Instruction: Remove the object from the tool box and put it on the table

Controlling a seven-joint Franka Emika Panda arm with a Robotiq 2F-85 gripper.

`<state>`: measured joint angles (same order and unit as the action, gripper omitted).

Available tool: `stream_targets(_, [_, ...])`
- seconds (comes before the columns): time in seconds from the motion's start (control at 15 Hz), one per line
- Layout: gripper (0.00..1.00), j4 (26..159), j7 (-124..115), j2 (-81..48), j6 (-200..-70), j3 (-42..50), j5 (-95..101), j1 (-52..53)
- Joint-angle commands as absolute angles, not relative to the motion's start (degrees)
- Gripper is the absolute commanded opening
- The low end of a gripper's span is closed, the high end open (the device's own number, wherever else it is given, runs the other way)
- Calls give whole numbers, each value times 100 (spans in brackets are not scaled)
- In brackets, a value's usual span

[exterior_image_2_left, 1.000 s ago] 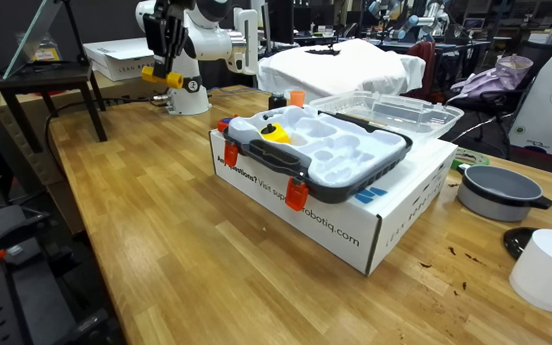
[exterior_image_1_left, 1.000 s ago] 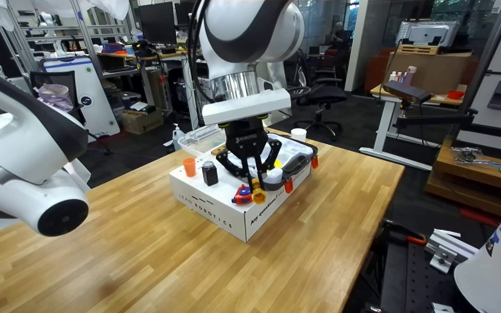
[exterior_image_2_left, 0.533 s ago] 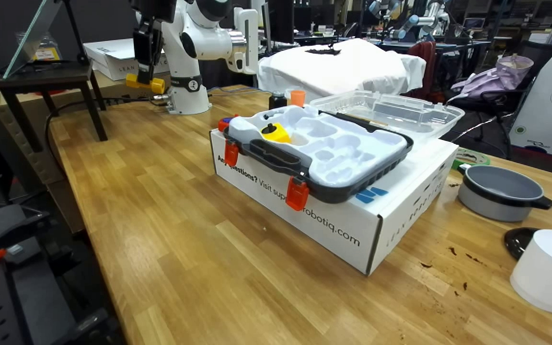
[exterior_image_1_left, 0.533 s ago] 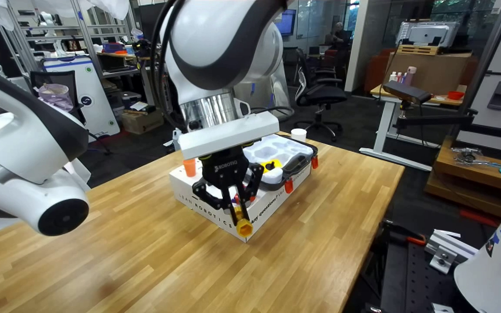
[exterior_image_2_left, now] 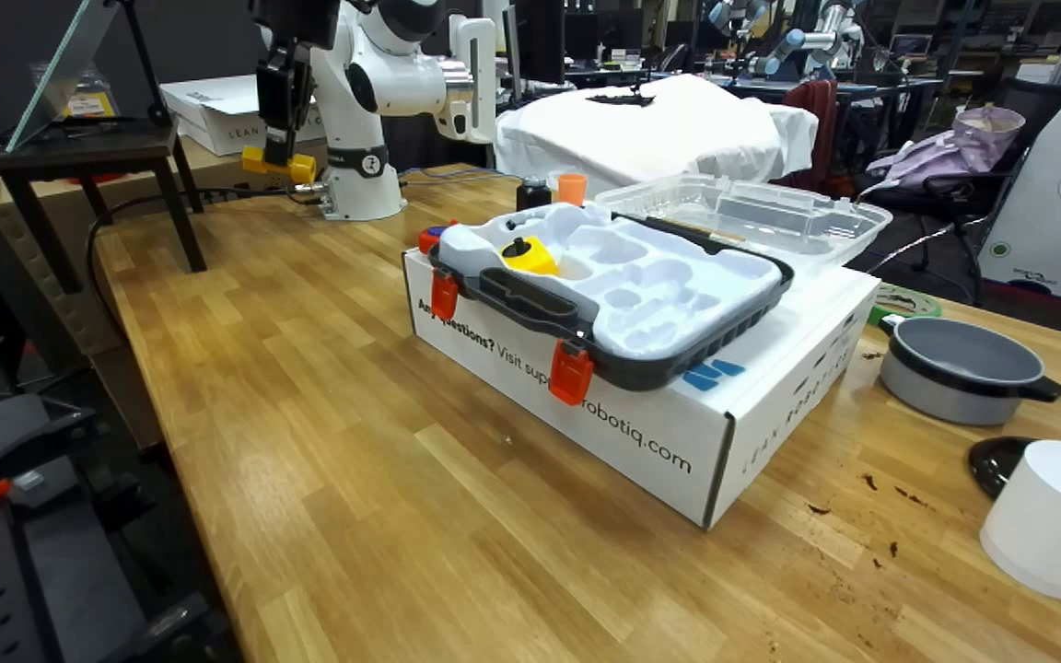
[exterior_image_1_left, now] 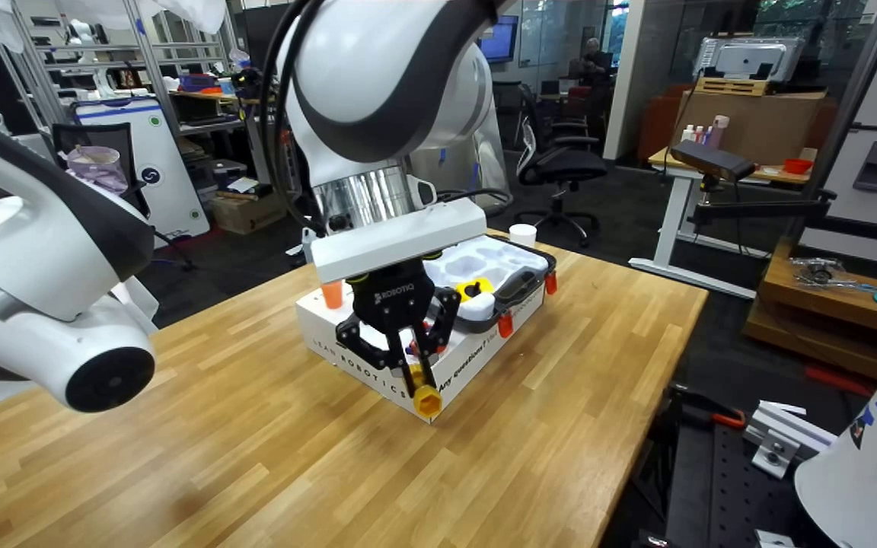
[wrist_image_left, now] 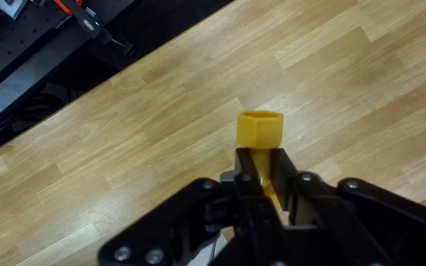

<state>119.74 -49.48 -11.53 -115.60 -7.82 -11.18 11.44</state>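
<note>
Jutting through claw: yellow object

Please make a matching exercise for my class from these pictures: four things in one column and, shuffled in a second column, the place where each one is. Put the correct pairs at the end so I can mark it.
Things
1. Orange cup
2. Grey pot
3. Yellow hex-ended piece
4. Yellow-and-black piece

Places
A. Directly on the table
B. Inside the tool box
C. Gripped by the claw
D. On the white box that the tool box sits on, but outside the tool box

Right pairs: 1-D; 2-A; 3-C; 4-B
</note>
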Motion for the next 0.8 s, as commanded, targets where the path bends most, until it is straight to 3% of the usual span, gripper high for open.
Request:
stream_targets(0.0, [4,11965,-4946,-1154,-11548,-767,-1121,1157])
stream_targets(0.73, [4,11076,-5171,-2246,-12054,-704,-1024,1312])
